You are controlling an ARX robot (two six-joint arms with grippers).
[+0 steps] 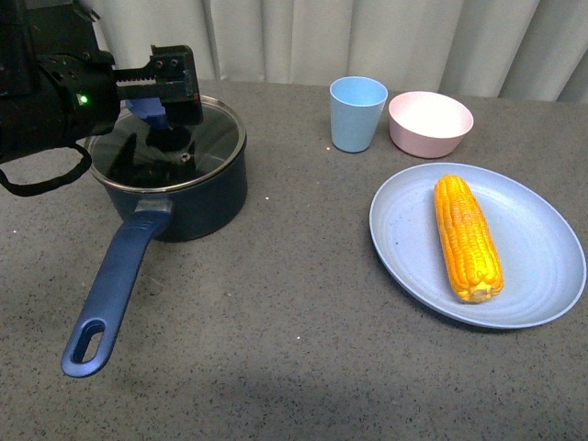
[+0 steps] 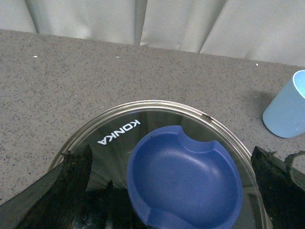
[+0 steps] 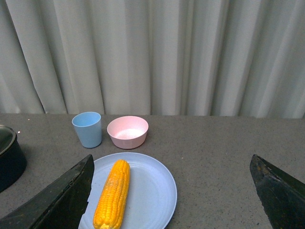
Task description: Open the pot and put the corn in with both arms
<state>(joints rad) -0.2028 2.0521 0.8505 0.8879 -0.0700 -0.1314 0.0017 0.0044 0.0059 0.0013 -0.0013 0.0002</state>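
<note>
While the left gripper (image 2: 171,162) hangs w/ jaws spread wide either side of the blue knob (image 2: 186,183), the glass lid (image 2: 112,136) sits shut on the pot (image 1: 197,197); right gripper (image 3: 171,162) also gapes wide, holding nothing; corn (image 1: 469,239) lies on the blue plate (image 1: 542,276) ahead of it, well apart from pot, on pot's right.

You get front view looking down across tabletop (image 1: 276,367), mid-range. Left wrist view sits close above lid (image 2: 114,125). Right wrist view faces curtain (image 3: 152,57) from farther back, shares corn (image 3: 112,193) and cup (image 3: 87,129) with front.
</note>
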